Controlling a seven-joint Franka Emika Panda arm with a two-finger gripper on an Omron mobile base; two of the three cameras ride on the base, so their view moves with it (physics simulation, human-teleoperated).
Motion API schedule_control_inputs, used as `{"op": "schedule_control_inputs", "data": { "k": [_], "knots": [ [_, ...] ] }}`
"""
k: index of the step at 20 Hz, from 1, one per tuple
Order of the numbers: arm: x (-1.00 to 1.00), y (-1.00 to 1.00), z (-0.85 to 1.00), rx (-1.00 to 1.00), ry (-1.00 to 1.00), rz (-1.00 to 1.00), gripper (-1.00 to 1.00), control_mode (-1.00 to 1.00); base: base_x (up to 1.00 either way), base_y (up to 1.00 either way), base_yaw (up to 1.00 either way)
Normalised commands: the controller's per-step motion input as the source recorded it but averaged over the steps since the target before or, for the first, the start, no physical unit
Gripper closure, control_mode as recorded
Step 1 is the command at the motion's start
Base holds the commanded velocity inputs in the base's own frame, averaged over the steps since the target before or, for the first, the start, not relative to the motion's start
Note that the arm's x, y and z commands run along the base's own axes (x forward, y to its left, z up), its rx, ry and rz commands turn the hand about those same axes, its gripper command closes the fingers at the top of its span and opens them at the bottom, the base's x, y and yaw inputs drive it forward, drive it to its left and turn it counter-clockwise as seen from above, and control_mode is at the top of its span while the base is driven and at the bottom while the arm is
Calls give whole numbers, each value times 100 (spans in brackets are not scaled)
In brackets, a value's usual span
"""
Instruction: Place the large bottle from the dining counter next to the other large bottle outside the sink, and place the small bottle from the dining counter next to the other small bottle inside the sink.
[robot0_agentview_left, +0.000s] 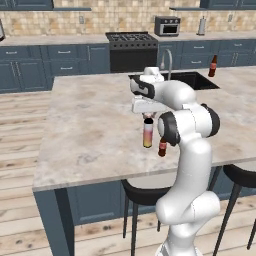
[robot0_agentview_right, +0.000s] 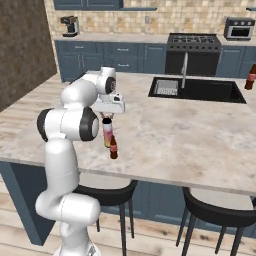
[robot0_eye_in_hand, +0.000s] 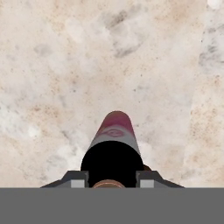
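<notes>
The large bottle (robot0_agentview_left: 147, 134) (robot0_agentview_right: 107, 135), with a black cap and a pink-to-yellow body, stands upright near the front edge of the dining counter (robot0_agentview_left: 90, 130) (robot0_agentview_right: 170, 135). My gripper (robot0_agentview_left: 148, 119) (robot0_agentview_right: 106, 119) (robot0_eye_in_hand: 112, 180) comes straight down on it, fingers shut against the two sides of its cap. From the hand view I look down the bottle's body (robot0_eye_in_hand: 114, 131). The small brown bottle (robot0_agentview_left: 162, 146) (robot0_agentview_right: 113, 148) stands close beside it, toward the counter's edge. Another large bottle (robot0_agentview_left: 213, 65) (robot0_agentview_right: 250, 76) stands on the counter by the sink (robot0_agentview_left: 200, 80) (robot0_agentview_right: 200, 90). The sink's inside is visible.
A curved faucet (robot0_agentview_left: 167, 62) (robot0_agentview_right: 184, 70) rises at the sink's rim. Dark stools (robot0_agentview_left: 140, 195) (robot0_agentview_right: 215, 210) sit under the counter's near edge. A stove (robot0_agentview_left: 131, 50) (robot0_agentview_right: 192, 47) and cabinets line the back wall.
</notes>
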Motion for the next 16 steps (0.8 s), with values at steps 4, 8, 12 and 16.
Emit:
{"op": "schedule_control_inputs", "data": {
  "k": [4, 8, 12, 16],
  "knots": [
    [3, 0, 2, 0, 0, 0, 100, -100, 0, 0, 0],
    [7, 0, 52, 0, 1, 0, 100, -100, 0, 0, 0],
    [0, 0, 89, 0, 0, 0, 100, -100, 0, 0, 0],
    [-8, 0, 77, 0, 0, 0, 100, -100, 0, 0, 0]
  ]
}}
